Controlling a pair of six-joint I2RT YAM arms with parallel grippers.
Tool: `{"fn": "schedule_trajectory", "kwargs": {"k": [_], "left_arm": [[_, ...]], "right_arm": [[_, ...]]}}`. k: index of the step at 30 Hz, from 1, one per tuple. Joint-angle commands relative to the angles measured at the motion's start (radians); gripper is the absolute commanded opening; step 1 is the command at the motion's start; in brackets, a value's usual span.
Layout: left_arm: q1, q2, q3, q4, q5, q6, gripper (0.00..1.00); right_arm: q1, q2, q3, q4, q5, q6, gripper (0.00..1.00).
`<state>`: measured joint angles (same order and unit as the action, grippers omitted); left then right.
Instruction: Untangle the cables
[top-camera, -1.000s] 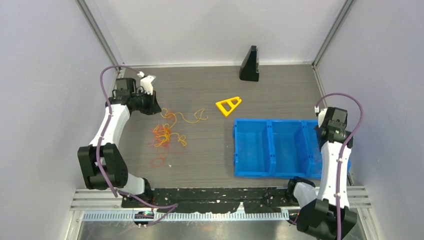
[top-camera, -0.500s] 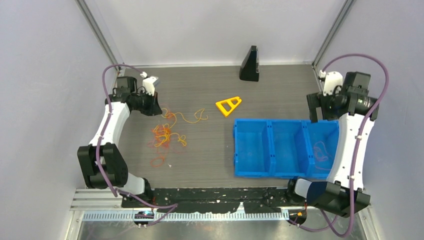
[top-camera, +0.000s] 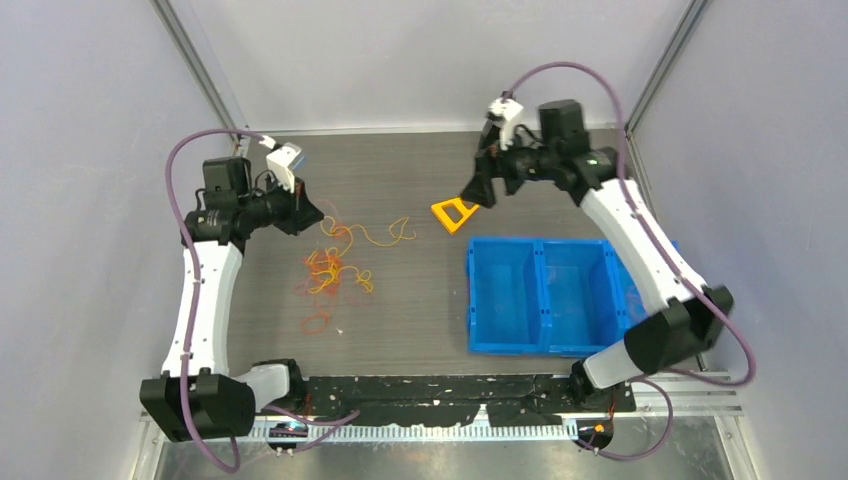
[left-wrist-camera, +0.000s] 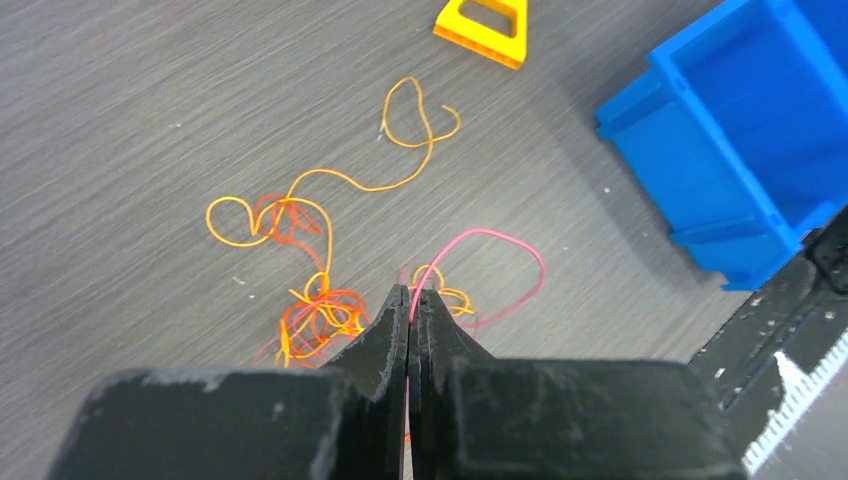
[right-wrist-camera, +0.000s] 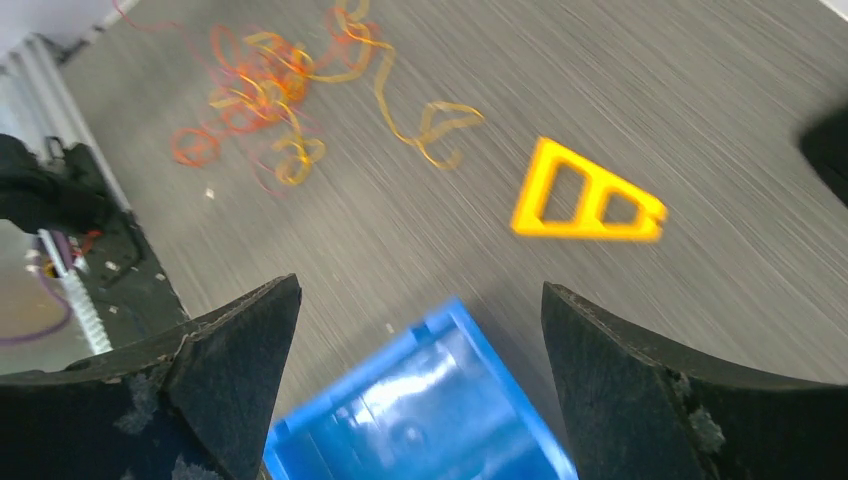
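Thin orange, yellow and red cables (top-camera: 325, 268) lie tangled on the grey bench (top-camera: 400, 310). The left gripper (left-wrist-camera: 410, 295) has its jaws clamped on one pink-red strand (left-wrist-camera: 500, 240); the right gripper (right-wrist-camera: 418, 288) holds its jaws wide apart.

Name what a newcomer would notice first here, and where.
A tangle of orange and yellow cables lies left of centre on the table, a blue bin to its right. The left pincer is shut on a pink cable, while the right pincer gapes open near a yellow frame.
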<state>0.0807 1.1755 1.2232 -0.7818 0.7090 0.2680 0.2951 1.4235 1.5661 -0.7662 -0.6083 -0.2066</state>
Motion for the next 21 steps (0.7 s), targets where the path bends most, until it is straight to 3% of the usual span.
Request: {"fn": "schedule_trajectory", "kwargs": {"k": [1,6,13,19,21], "left_arm": [[0.003,-0.055,0.019,0.050,0.077,-0.140,0.00],[0.004,-0.045,0.149,0.163,0.127,-0.362,0.00],[0.005,-0.011,0.332,0.199,0.175,-0.497,0.00],[0.030,-0.035,0.345,0.293,0.184,-0.614,0.00],[0.050,-0.034,0.351,0.318,0.184,-0.657,0.00]], "right_arm": [[0.153,0.131,0.064,0.298,-0.091,0.173,0.97],[0.340,0.272,0.027,0.643,-0.111,0.282,1.00],[0.488,0.403,-0.068,1.026,-0.034,0.310,1.00],[0.547,0.510,-0.023,1.142,0.011,0.370,0.99],[0.562,0.546,-0.006,1.156,0.011,0.383,0.94]]}}
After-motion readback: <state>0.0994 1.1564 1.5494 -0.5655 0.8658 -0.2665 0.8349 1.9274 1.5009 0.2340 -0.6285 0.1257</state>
